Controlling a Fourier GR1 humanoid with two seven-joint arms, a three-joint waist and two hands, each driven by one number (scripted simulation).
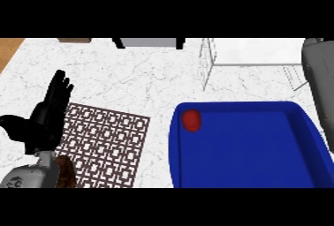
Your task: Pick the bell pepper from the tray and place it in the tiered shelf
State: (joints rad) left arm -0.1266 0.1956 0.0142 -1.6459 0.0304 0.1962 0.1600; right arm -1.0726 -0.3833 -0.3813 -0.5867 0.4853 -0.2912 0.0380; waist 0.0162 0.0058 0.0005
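Note:
A small red bell pepper [191, 120] lies in the far left corner of the blue tray [306, 132] at the right of the counter. The white wire tiered shelf [251, 55] stands behind the tray at the far right. My left hand [47, 115] rests open at the left edge, fingers pointing up, well to the left of the tray and touching nothing. A grey forearm [320, 84] rises along the right edge beside the shelf; its hand is out of the picture.
A brown patterned mat [108, 141] lies between my left hand and the tray. A dark brown object [64, 173] is partly hidden under my left forearm. Dark and grey items [149, 42] stand at the counter's back edge.

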